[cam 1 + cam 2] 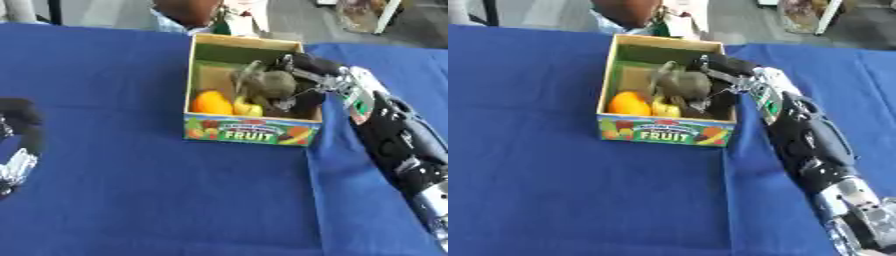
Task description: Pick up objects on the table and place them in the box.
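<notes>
An open cardboard box (pixel 252 131) with "FRUIT" printed on its front stands on the blue table. An orange fruit (pixel 211 102) and a yellow piece (pixel 248 108) lie inside it. My right hand (pixel 308 69) reaches over the box's right wall from the right. Its fingers are curled round a dull brown-green round fruit (pixel 276 84), held inside the box above the other fruit. My left hand (pixel 17 160) shows at the left edge of the left eye view, away from the box and holding nothing that I can see.
The blue cloth (pixel 131 190) covers the table in front of and left of the box. My right forearm (pixel 802 135) lies along the box's right side. Some brown and white things lie beyond the far edge behind the box.
</notes>
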Motion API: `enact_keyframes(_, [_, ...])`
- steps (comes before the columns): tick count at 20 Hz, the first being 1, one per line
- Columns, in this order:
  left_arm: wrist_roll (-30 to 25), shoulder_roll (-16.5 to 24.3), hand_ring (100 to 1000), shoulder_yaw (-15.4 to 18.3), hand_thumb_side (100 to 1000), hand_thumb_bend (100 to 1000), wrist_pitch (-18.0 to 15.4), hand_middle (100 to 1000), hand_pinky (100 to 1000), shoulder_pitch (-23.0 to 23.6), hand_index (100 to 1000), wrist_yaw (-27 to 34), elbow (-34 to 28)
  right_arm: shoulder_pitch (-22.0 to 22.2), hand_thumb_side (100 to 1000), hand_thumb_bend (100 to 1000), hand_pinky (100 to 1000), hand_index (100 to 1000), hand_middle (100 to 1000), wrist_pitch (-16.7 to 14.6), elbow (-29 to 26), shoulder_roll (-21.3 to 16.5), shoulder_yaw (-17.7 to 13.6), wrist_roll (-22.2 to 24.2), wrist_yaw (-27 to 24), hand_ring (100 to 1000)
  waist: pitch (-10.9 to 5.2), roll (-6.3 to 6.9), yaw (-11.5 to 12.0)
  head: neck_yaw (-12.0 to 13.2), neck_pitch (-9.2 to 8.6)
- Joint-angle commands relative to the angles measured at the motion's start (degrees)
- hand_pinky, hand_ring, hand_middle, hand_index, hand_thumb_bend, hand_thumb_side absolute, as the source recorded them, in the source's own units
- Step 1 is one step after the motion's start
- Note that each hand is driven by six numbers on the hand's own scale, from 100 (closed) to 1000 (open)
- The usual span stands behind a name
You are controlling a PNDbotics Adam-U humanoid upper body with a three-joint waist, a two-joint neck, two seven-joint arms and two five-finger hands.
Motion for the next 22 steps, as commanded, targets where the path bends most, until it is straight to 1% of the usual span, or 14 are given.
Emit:
enact_keyframes(1, [0.0,0.5,690,0.3,248,257,0.1,622,668,-0.2,754,-0.1,-1.1,-0.4,624,190,891,975,898,-3.0,-1.1,-2.2,-1.1,3.9,-1.0,841,-0.84,0.62,-0.2,0.1,0.38])
enact_keyframes(3, [0.0,0.5,690,0.3,248,256,0.1,622,668,-0.2,754,-0.1,-1.1,-0.4,639,217,892,976,901,-2.5,-1.5,-2.5,-1.4,3.3,-0.9,842,-0.88,0.67,-0.3,0.1,0.45])
enact_keyframes(12, [0.0,0.5,691,0.4,248,256,0.1,624,668,0.2,754,-0.1,-1.1,-0.4,637,246,893,975,900,-0.7,-3.2,-3.8,-1.7,1.8,-2.1,844,-1.19,0.76,-0.7,0.4,0.72])
enact_keyframes(18, [0.0,0.6,691,0.5,246,254,0.1,624,668,0.4,754,0.1,-1.1,-0.5,635,255,893,973,901,-0.1,-4.6,-4.7,-1.7,1.7,-3.8,850,-1.55,0.65,-0.8,0.5,0.81])
enact_keyframes(22, [0.0,0.8,691,0.5,244,253,0.1,625,669,0.5,755,0.2,-1.1,-0.4,646,270,899,974,913,-0.1,-5.9,-5.3,-1.5,1.8,-5.3,872,-1.81,0.6,-1.0,0.5,0.86])
